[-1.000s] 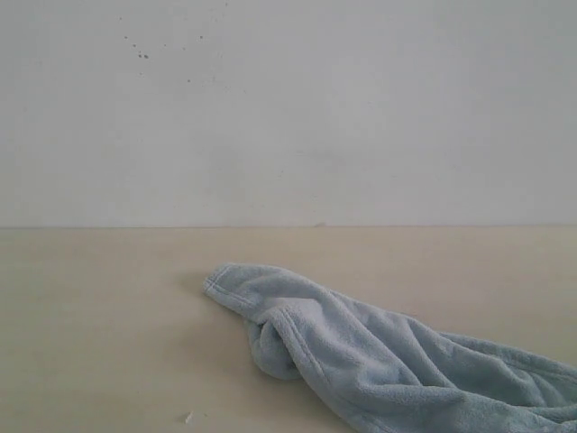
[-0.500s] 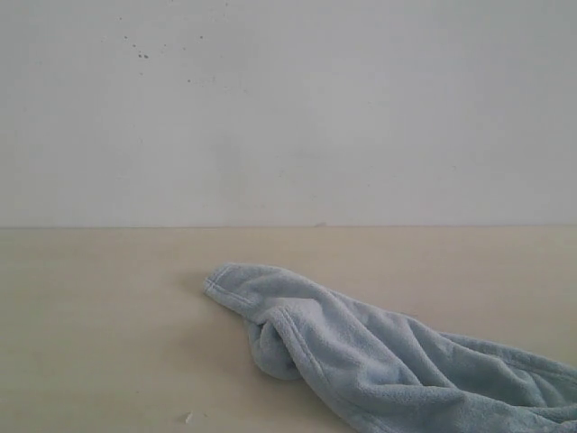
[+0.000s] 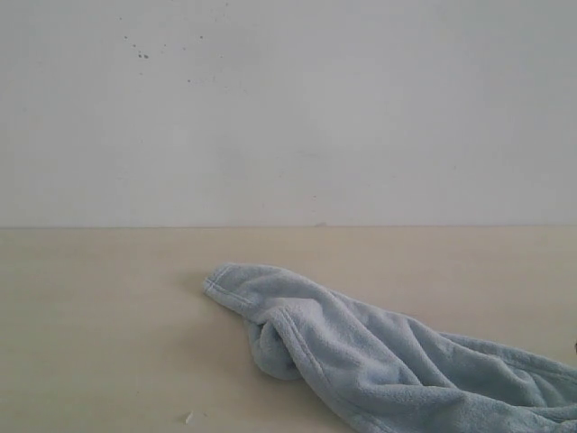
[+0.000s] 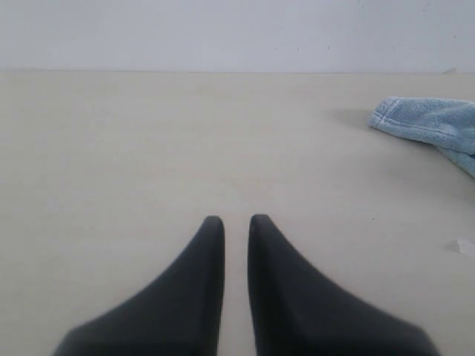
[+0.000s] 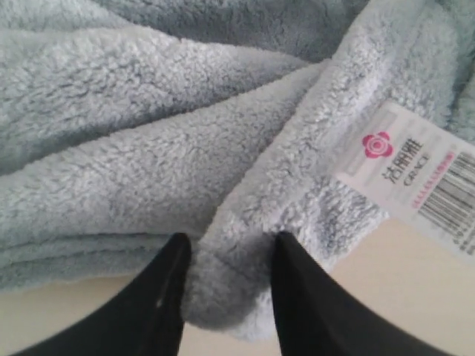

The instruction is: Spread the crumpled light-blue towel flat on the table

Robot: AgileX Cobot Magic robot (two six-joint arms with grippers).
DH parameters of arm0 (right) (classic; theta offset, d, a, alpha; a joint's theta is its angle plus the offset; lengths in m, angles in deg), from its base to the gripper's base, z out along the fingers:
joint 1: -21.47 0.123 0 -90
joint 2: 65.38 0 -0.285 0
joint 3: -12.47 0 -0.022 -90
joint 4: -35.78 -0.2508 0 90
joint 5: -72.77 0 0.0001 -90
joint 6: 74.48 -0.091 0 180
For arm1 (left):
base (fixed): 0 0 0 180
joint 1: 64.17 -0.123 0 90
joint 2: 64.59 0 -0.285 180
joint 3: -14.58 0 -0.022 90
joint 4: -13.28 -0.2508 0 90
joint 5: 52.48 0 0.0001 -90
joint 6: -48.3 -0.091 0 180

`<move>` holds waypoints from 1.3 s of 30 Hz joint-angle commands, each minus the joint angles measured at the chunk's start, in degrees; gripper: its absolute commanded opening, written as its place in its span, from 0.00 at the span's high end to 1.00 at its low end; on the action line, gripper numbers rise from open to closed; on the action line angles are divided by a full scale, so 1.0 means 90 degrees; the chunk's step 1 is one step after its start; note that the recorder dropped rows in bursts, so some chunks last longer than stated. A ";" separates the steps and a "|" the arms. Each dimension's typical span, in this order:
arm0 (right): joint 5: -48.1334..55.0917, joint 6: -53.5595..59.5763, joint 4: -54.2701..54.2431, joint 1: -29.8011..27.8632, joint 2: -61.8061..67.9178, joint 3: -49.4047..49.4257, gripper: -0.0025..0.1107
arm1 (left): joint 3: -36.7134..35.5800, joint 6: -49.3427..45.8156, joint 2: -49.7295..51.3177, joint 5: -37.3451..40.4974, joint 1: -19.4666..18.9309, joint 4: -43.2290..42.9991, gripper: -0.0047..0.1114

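Item: crumpled pale light-blue fluffy terry towel, heaped low on right part of wide cream matte table.
Black-fingered right gripper: closing on hemmed fold beside white printed care tag.
Black-fingered left gripper: fingers nearly together, holding nothing, over bare table, well apart from towel.
Handling: pinch deep on hem; left to take opposite corner; draw apart low and evenly.

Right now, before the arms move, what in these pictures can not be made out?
Exterior view: the towel runs off the lower and right edges, so its full extent is unseen.
Right wrist view: the tag is cut by the frame edge; its small print is unreadable.
Right wrist view: the right gripper straddles a towel fold; whether it pinches is unclear.
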 commanded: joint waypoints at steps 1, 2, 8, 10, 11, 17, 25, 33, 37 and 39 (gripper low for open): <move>-0.0044 -0.0050 0.0108 0.0006 0.0004 -0.0048 0.73 | -0.0027 -0.0027 -0.0018 -0.0047 0.0023 0.0045 0.85; 0.0003 -0.0116 0.0181 0.0006 -0.0048 -0.0048 0.79 | -0.0027 -0.0027 -0.0018 -0.0047 0.0023 0.0045 0.85; 0.0130 -0.1018 0.0857 0.0006 -0.0548 -0.0048 0.97 | -0.0027 -0.0027 -0.0018 -0.0047 0.0023 0.0045 0.85; 0.0147 -0.1018 0.0857 0.0006 -0.0771 -0.0048 0.97 | -0.0027 -0.0027 -0.0018 -0.0047 0.0023 0.0045 0.85; 0.0163 -0.1018 0.0813 0.0006 -0.0891 -0.0048 0.97 | -0.0027 -0.0027 -0.0018 -0.0047 0.0023 0.0045 0.85; 0.0163 -0.1018 0.0564 0.0006 -0.1329 -0.0048 0.97 | -0.0027 -0.0027 -0.0018 -0.0047 0.0023 0.0045 0.85; 0.0064 -0.0901 0.0266 0.0006 -0.1342 -0.0048 0.97 | -0.0027 -0.0022 -0.0018 -0.0047 0.0104 0.0021 0.85; -0.0017 -0.0901 0.0157 0.0006 -0.1342 -0.0048 0.97 | -0.0027 -0.0022 -0.0018 -0.0047 0.0104 0.0021 0.85; -0.0017 -0.0875 0.0140 0.0006 -0.1342 -0.0048 0.97 | -0.0027 -0.0022 -0.0018 -0.0135 0.0104 -0.0706 0.85; -0.0057 -0.0877 0.0125 0.0006 -0.1342 -0.0048 0.97 | -0.0027 0.0148 -0.0018 -0.0625 0.0104 -0.0507 0.85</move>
